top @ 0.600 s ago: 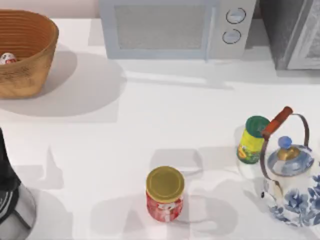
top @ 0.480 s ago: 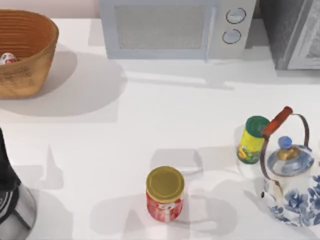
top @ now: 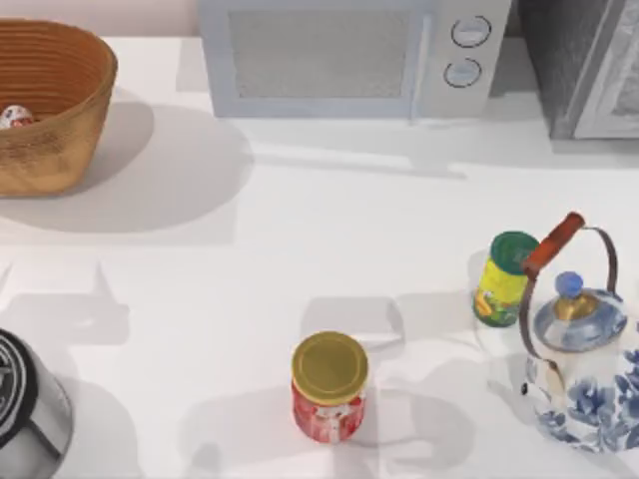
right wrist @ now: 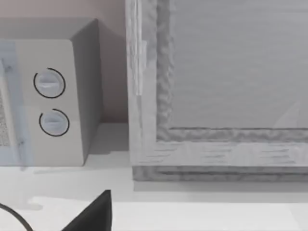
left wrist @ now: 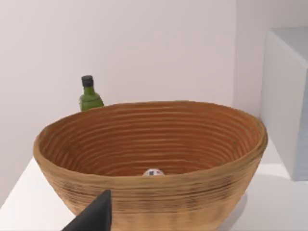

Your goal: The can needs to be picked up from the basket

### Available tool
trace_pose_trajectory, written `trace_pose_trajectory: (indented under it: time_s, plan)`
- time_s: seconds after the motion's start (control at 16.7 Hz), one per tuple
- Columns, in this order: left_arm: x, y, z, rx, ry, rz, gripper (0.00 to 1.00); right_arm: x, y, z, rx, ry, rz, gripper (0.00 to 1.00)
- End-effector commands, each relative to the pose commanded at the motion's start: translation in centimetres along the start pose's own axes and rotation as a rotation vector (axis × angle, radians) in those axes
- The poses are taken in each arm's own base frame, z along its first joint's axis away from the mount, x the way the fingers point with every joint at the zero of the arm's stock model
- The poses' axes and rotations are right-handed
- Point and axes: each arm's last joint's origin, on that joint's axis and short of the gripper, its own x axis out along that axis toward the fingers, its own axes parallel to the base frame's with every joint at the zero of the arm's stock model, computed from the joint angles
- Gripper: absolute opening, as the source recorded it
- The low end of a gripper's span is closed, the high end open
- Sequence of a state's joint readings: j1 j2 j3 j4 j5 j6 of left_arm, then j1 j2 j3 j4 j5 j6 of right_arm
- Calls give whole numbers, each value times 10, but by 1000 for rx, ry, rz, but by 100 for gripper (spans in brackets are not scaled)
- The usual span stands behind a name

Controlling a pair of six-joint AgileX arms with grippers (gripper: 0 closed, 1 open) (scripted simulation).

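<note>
Our left gripper (left wrist: 96,216) faces the basket (left wrist: 159,192) from short of its rim; finger state we cannot tell. The can (top: 14,117) sits inside, untouched. Approach, descent and grasp all remain. Right arm idle.

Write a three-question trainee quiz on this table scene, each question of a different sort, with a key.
1. True or false: the can lies inside the basket.
2. Multiple choice: which stands nearest the kettle? A) red jar B) yellow bottle C) microwave
3. Fill in: the silver and black container sits at the table's near ____ corner in the top view.

Key: 1 true; 2 B; 3 left.
</note>
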State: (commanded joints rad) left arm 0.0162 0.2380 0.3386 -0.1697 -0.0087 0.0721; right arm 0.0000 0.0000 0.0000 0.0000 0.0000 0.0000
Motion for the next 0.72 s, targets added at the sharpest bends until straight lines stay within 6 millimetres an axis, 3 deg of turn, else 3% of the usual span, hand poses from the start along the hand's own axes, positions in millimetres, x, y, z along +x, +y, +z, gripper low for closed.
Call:
trace_pose_trajectory:
  time_s: [0.18,0.48,0.72]
  plan:
    - [6,5,65,11,35,-11,100,0,0,0,0,0,0,100]
    - [32,16,190,15,39,-14,100,0,0,0,0,0,0,100]
    - [66,20,251,-18,76,-39,100,0,0,0,0,0,0,100]
